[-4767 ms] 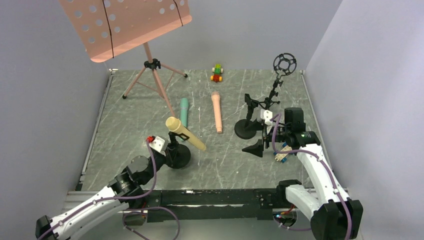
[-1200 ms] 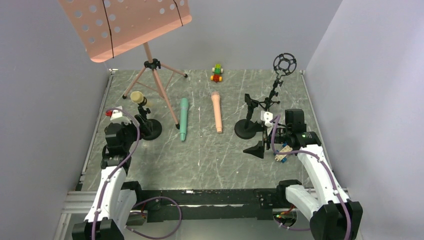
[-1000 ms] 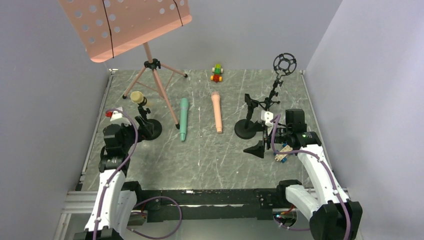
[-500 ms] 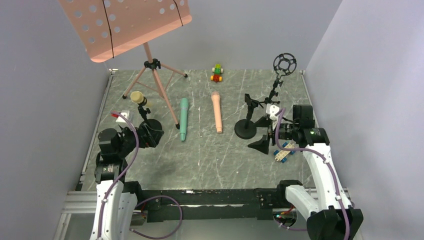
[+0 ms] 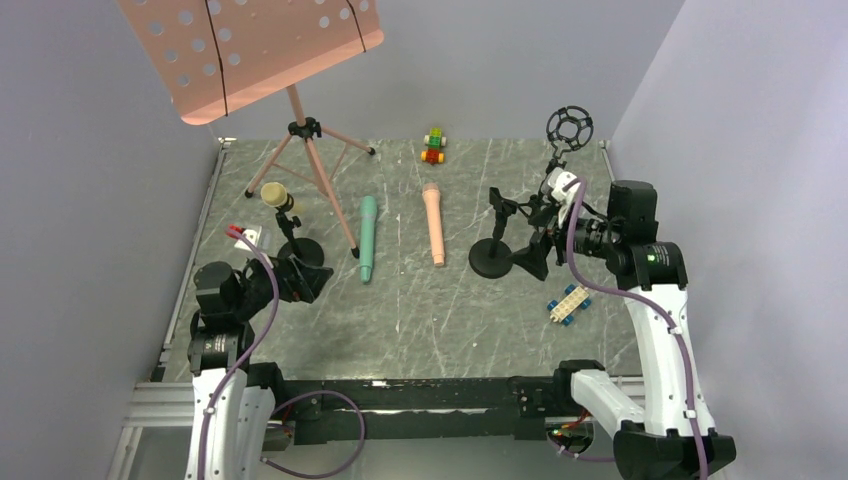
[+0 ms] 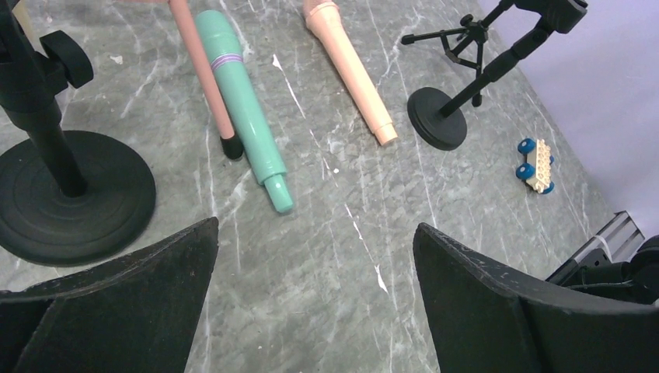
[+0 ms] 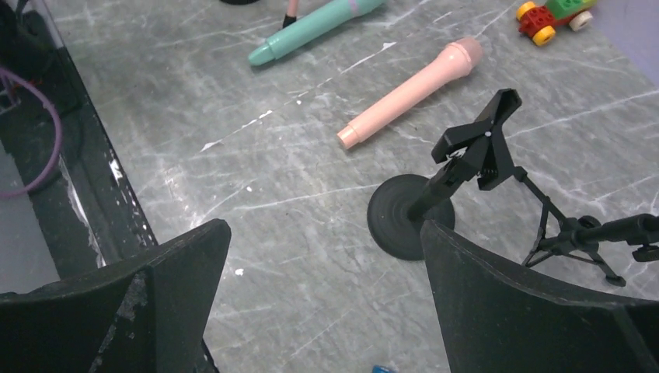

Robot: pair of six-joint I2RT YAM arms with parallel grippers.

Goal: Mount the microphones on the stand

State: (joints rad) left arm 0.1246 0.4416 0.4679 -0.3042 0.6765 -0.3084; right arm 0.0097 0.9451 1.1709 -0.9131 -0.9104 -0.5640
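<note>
Presumably the mics are light, rigid and smooth plastic; a mid-body grip, ahead of the taper, should resist slipping. The pink mic (image 5: 433, 224) lies flat just left of the clip stand (image 5: 492, 258); the teal mic (image 5: 367, 237) lies further left, just beside a tripod leg (image 6: 202, 78) that crowds access; the yellow mic (image 5: 275, 194) sits on another stand far left; the left gripper (image 6: 315, 233) and right gripper (image 7: 325, 229) gape wide, empty.

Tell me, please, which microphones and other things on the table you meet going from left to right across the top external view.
pale yellow microphone → teal microphone → pink microphone → black clip stand → blue-wheeled brick car
</note>
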